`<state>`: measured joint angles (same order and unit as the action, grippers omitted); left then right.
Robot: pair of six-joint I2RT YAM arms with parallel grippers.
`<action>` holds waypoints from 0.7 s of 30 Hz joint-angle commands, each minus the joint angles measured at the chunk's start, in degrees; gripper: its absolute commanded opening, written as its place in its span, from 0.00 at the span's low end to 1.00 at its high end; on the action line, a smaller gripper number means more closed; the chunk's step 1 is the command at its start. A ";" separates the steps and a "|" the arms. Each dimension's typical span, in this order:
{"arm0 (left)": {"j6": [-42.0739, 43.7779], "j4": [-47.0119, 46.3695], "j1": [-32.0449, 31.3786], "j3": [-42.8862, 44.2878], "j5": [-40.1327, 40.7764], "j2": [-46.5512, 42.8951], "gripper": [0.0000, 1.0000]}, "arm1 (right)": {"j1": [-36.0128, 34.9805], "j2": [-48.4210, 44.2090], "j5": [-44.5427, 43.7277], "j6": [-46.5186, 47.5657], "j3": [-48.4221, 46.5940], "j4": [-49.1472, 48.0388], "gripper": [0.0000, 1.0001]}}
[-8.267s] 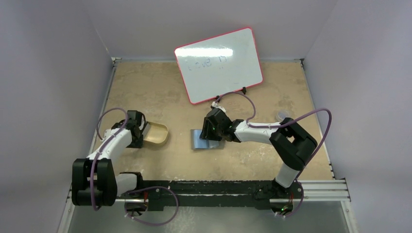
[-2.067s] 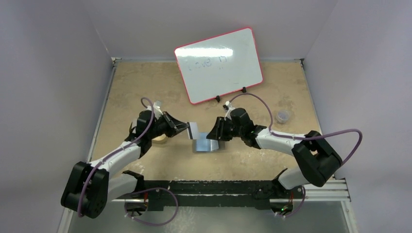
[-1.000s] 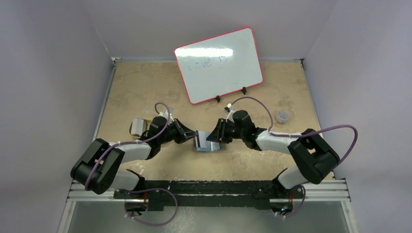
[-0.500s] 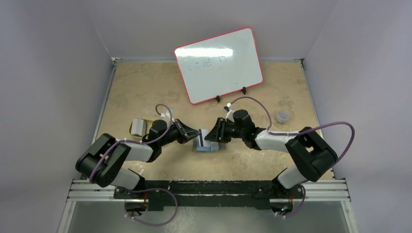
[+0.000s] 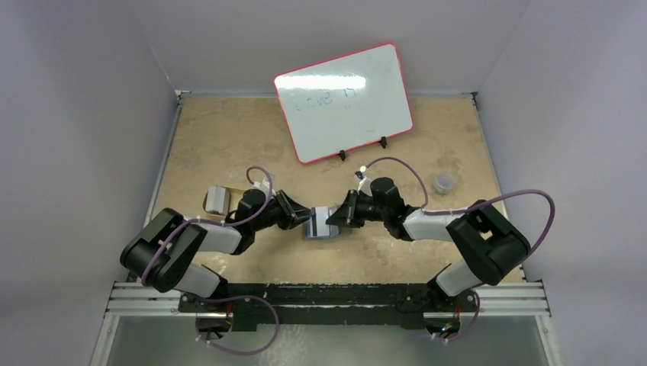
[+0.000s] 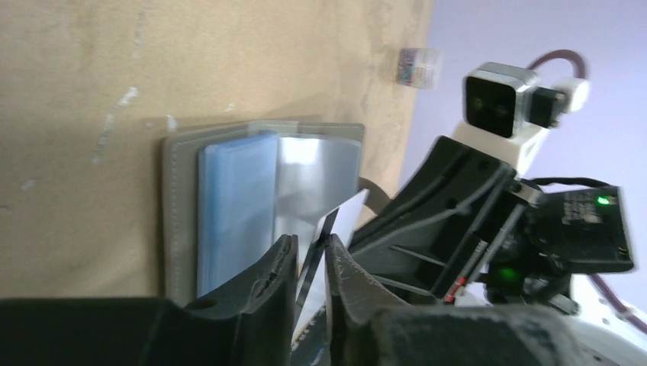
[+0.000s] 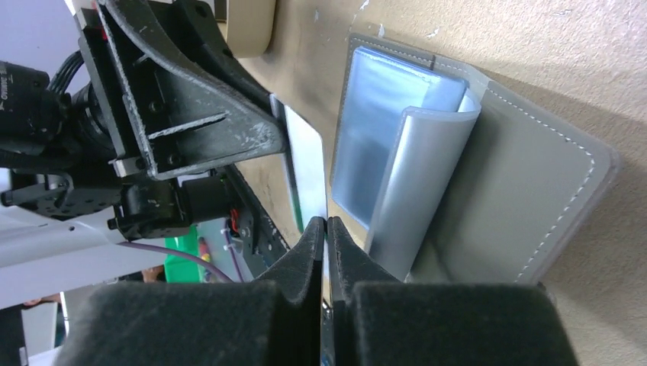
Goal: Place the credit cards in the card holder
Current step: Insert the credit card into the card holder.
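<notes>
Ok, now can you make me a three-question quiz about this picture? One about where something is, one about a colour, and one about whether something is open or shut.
1. Where is the card holder?
A. inside the gold tin
B. on the table, between the left arm and the right arm
C. leaning on the back wall

2. What colour is the rim of the whiteboard?
A. green
B. blue
C. red

3. The card holder is:
A. lying open
B. folded shut
C. standing on its edge

Answers:
1 B: the top view shows it on the table where the two arms meet.
2 C: a red edge runs all round the board.
3 A: both wrist views show its blue-grey inner pockets.
</notes>
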<state>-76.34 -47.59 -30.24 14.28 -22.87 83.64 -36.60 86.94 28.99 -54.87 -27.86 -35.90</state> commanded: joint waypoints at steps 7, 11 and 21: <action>18.31 33.25 -0.69 11.05 9.77 -8.13 0.31 | 0.48 -2.47 -4.44 4.21 -1.32 7.19 0.00; 20.32 35.64 -1.00 11.80 10.60 -7.59 0.29 | 0.90 -3.70 -5.42 5.39 -1.73 10.28 0.00; 22.15 36.66 -3.05 13.69 11.82 -2.43 0.21 | 3.61 -5.30 -3.69 6.95 -2.62 13.53 0.00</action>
<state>-56.80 -11.05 -32.34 24.80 -12.56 79.85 -33.89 83.44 25.06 -49.78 -28.36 -23.77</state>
